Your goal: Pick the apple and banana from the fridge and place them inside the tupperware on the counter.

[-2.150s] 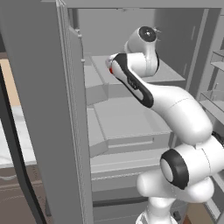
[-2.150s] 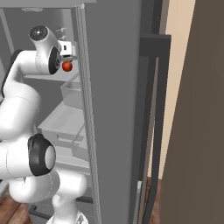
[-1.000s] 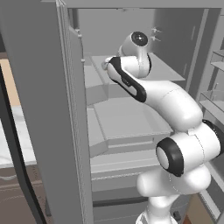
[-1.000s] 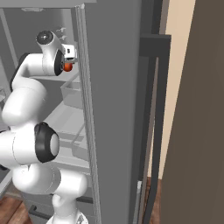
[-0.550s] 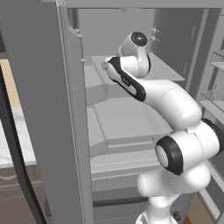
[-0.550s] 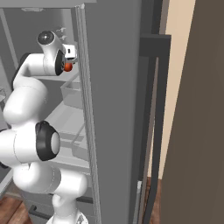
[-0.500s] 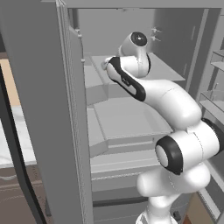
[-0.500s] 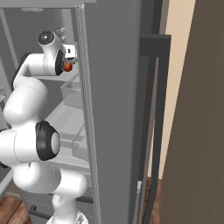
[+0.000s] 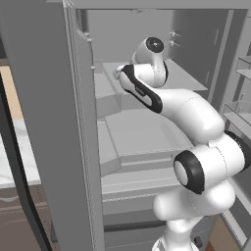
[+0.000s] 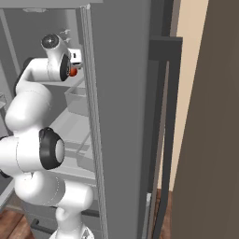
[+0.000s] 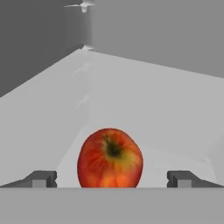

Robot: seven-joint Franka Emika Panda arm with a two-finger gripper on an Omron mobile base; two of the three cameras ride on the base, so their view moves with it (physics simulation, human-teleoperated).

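Base views from behind-left and behind-right, facing the fridge interior; hand view close above the apple.

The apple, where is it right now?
In the hand view the apple sits on a pale fridge shelf, low in the picture, between the open jaws and touching neither.

No readable text, label, brand, number or sign anywhere. None on the tall grey fridge cabinet, none on its pale grey inner shelf, none on the glossy round red apple.
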